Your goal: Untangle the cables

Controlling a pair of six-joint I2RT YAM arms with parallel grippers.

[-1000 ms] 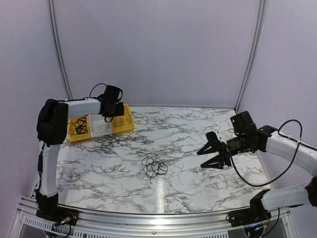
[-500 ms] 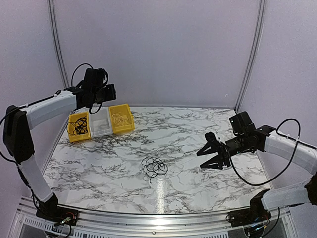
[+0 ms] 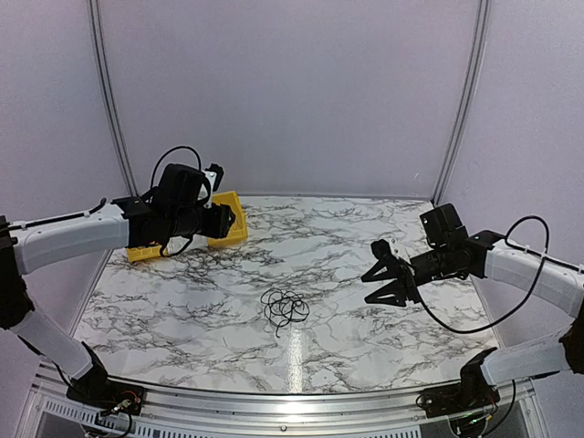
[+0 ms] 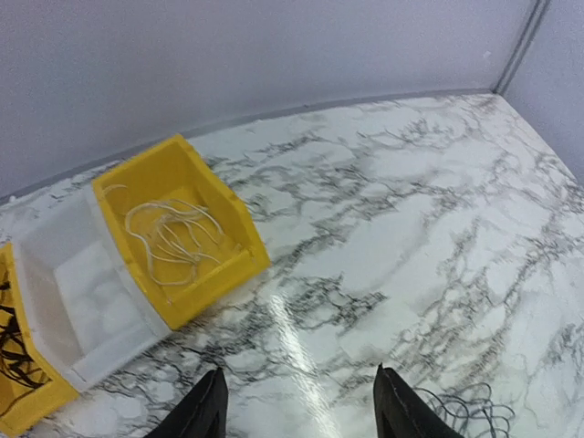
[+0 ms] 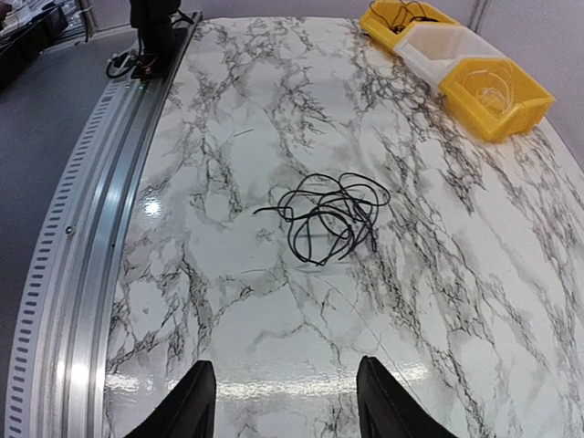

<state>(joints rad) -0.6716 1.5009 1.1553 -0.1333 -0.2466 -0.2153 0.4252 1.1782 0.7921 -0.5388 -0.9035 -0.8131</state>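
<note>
Likely handles as light, limp, snag-prone wire: best pinched at an outer loop of the cables (image 5: 328, 214), with left end effector (image 4: 299, 388) and right end effector (image 5: 283, 388) both open, empty.

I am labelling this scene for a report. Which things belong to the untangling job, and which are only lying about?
Job: black cable tangle; white cable in a yellow bin; black cables in the other yellow bin.
Lying about: white bin; marble table.
</note>
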